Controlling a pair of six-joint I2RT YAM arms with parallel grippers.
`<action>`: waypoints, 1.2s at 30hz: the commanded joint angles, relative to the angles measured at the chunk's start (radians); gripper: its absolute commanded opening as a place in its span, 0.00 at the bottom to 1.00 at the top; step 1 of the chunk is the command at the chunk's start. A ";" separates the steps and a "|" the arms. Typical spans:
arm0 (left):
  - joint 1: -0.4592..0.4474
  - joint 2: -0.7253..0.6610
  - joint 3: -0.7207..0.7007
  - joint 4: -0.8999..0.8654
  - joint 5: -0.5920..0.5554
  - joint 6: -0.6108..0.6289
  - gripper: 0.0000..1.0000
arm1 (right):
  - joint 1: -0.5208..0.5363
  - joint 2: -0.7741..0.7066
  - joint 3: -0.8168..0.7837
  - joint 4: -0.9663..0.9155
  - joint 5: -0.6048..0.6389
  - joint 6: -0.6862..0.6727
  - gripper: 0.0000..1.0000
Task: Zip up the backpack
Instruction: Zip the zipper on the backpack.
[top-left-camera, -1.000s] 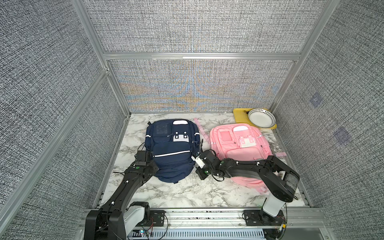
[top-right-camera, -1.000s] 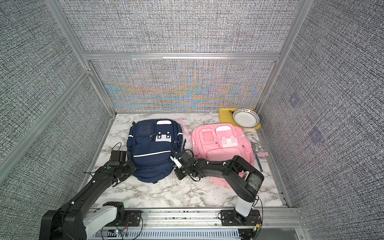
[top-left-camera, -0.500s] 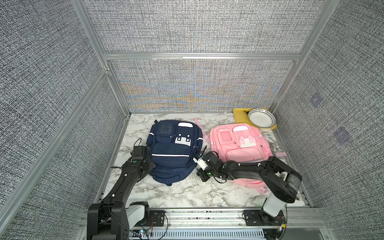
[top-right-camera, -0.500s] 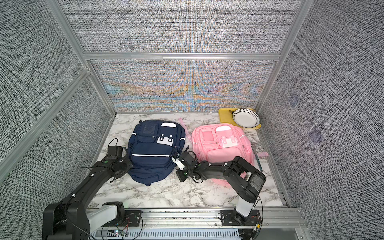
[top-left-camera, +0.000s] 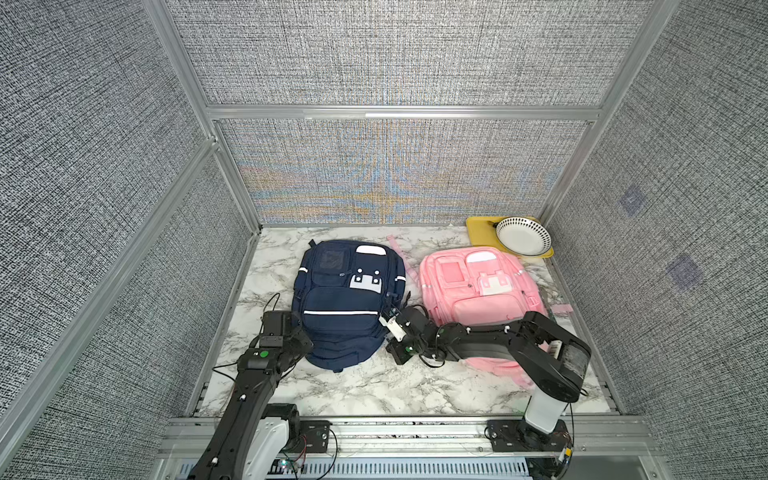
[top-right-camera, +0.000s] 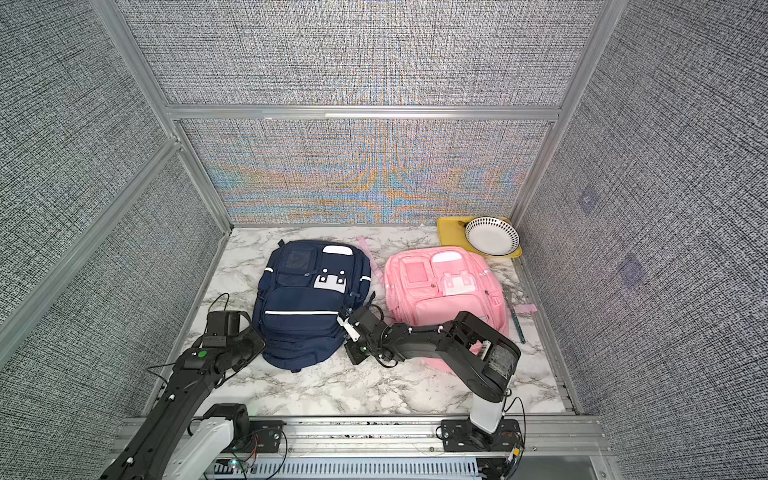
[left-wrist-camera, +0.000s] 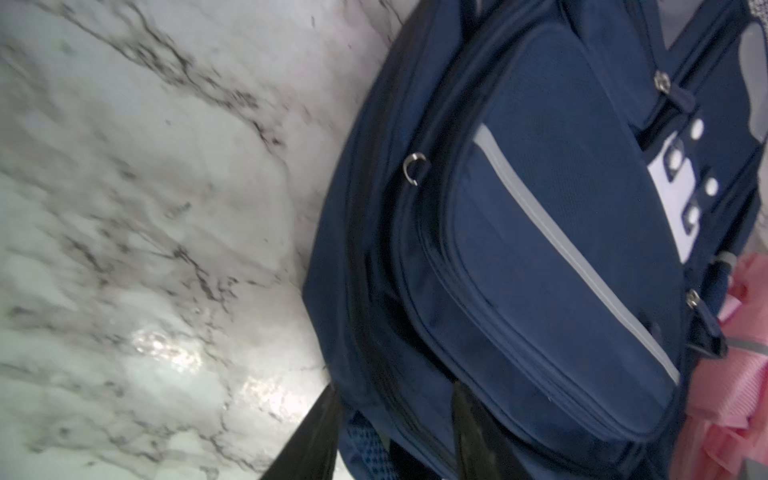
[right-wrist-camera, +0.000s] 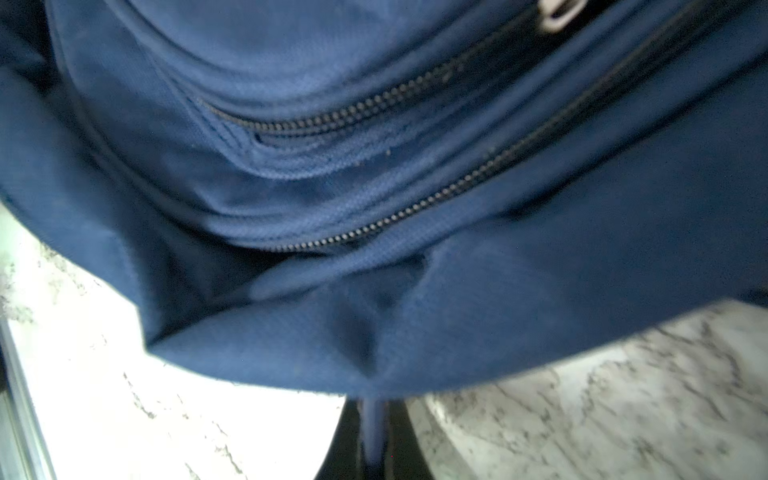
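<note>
Pink backpack (top-left-camera: 478, 291): we see it lying flat on the worktop (top-left-camera: 365, 386), front up.
Yellow tray (top-left-camera: 480, 235): we find it in the far right corner.
Dotted bowl (top-left-camera: 523, 242): rests on that tray.

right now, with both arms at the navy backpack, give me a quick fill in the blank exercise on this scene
1. The dotted bowl sits on a ___ tray.
2. Of the navy backpack and the pink backpack, the ___ one lies nearer the tray.
3. The right gripper is ___ on the navy backpack's fabric.
Missing words: yellow, pink, shut.
</note>
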 joint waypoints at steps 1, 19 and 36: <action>-0.074 -0.036 -0.009 -0.058 0.000 -0.099 0.48 | 0.002 0.012 0.004 0.003 0.004 -0.009 0.00; -0.431 0.089 0.020 0.070 -0.102 -0.372 0.61 | 0.009 0.026 0.022 0.017 0.006 -0.039 0.00; -0.432 0.272 0.020 0.196 -0.208 -0.384 0.56 | 0.067 -0.035 -0.051 0.031 0.043 -0.046 0.00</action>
